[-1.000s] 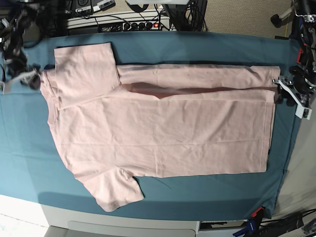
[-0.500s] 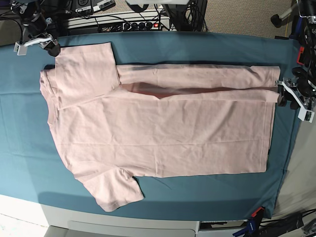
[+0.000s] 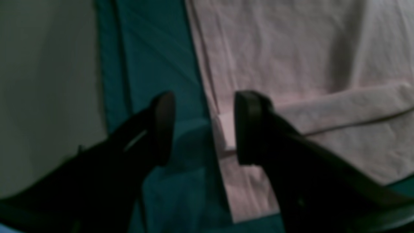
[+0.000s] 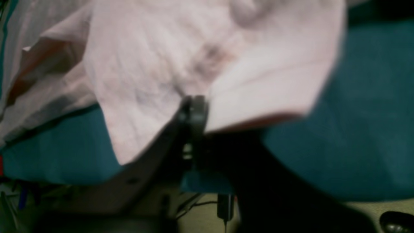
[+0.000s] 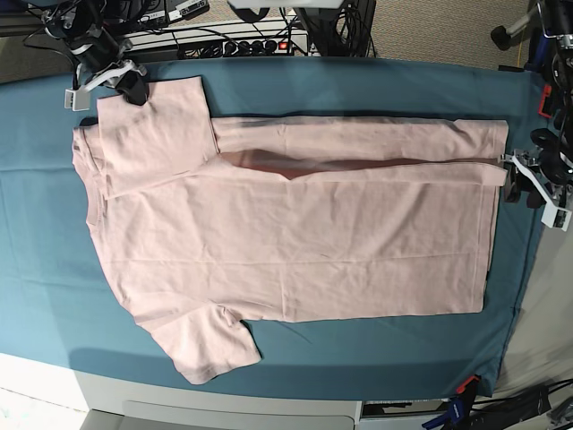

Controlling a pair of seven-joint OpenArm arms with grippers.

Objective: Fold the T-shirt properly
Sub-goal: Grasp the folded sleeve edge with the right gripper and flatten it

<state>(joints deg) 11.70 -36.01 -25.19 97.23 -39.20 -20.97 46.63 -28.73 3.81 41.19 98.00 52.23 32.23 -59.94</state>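
Note:
The pale pink T-shirt point(image 5: 295, 233) lies flat on the teal cloth point(image 5: 376, 81), plain side up, collar to the left and hem to the right. Its far long edge is folded over into a strip point(image 5: 358, 139), and the far sleeve point(image 5: 152, 130) sticks out past that edge. My right gripper point(image 5: 132, 88) is near the middle of that sleeve's far edge. In the right wrist view it point(image 4: 194, 105) is shut on the sleeve's edge point(image 4: 258, 106). My left gripper point(image 5: 512, 182) stands open at the hem. In the left wrist view its fingers point(image 3: 247, 126) straddle the folded strip's corner point(image 3: 226, 132).
A power strip and cables point(image 5: 224, 40) run behind the table's far edge. A red and blue clamp point(image 5: 458, 394) grips the cloth at the front right corner. The cloth's right edge point(image 5: 528, 269) is just beyond the hem, with floor past it.
My right gripper has travelled from beside the collar to the middle of the far sleeve's end and shut on its edge. My left gripper has drifted slightly outward and stayed open.

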